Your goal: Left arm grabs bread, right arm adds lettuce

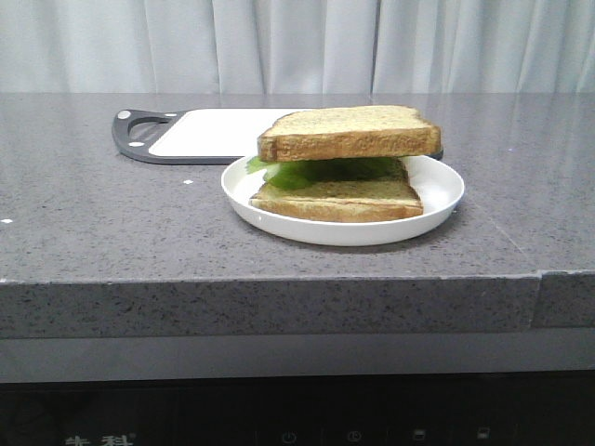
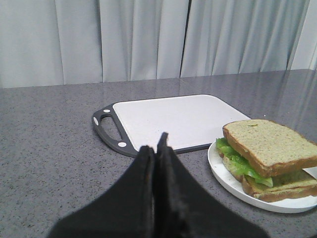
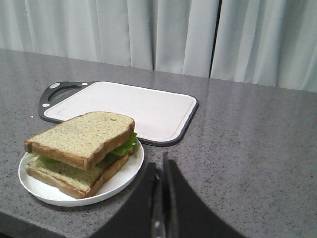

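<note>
A thick slice of tan bread (image 1: 350, 132) lies on top of a green lettuce leaf (image 1: 321, 171), which lies on a thinner slice (image 1: 339, 200) on a white plate (image 1: 437, 210). The same stack shows in the left wrist view, bread (image 2: 270, 146) over lettuce (image 2: 237, 161), and in the right wrist view, bread (image 3: 81, 138) over lettuce (image 3: 126, 145). My left gripper (image 2: 155, 147) is shut and empty, held back from the plate. My right gripper (image 3: 161, 166) is shut and empty beside the plate. Neither arm shows in the front view.
A white cutting board with a black rim and handle (image 1: 200, 133) lies behind the plate, and shows too in the left wrist view (image 2: 173, 119) and the right wrist view (image 3: 124, 106). The grey stone counter ends at a front edge (image 1: 279, 279). Pale curtains hang behind.
</note>
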Tool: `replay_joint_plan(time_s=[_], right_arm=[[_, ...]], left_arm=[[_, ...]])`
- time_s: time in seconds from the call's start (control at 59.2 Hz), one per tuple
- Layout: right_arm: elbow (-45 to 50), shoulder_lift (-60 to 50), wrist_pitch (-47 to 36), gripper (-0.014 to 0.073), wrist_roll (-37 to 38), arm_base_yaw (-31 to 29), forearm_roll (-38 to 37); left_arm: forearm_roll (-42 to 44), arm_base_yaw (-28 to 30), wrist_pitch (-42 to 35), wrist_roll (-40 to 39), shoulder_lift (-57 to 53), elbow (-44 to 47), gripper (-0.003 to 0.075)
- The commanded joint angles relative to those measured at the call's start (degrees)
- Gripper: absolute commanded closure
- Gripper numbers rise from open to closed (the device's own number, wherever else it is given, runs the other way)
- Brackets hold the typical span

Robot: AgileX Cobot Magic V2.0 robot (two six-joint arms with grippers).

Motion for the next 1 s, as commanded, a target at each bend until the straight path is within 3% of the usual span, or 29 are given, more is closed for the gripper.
replay_joint_plan(time_s=[0.0, 0.084, 0.22, 0.338, 0.422, 0.76, 0.979], right_arm=[[-1.5, 0.5, -4.2, 0.0655, -0.2, -0.2, 0.7], [-1.5, 0.5, -4.2, 0.0655, -0.2, -0.2, 0.7], [-1.5, 0.5, -4.2, 0.0655, -0.2, -0.2, 0.7], [-1.5, 0.5, -4.2, 0.0655, -0.2, -0.2, 0.7], [-1.5, 0.5, -4.2, 0.0655, -0.2, -0.2, 0.7], [-1.5, 0.5, -4.2, 0.0655, -0.2, -0.2, 0.7], [-1.5, 0.5, -4.2, 0.0655, -0.2, -0.2, 0.7]], left_arm=[[-0.4, -0.6, -4.4, -0.4, 0.5, -1.6, 0.0741], [-0.4, -0.6, -4.4, -0.4, 0.5, -1.6, 0.0741], [7.0, -0.6, -4.9, -1.0, 0.5, -1.5, 0.0741], [28.1, -0.6, -7.3, -22.1, -1.0, -0.4, 0.0741], [36.5, -0.2, -8.6, -30.0, -2.8, 1.5, 0.0741], [33.6, 11.3, -8.4, -31.8, -16.6, 14.4, 0.0741], [33.5, 15.2, -6.8, -31.8, -19.8, 19.7, 0.0741]])
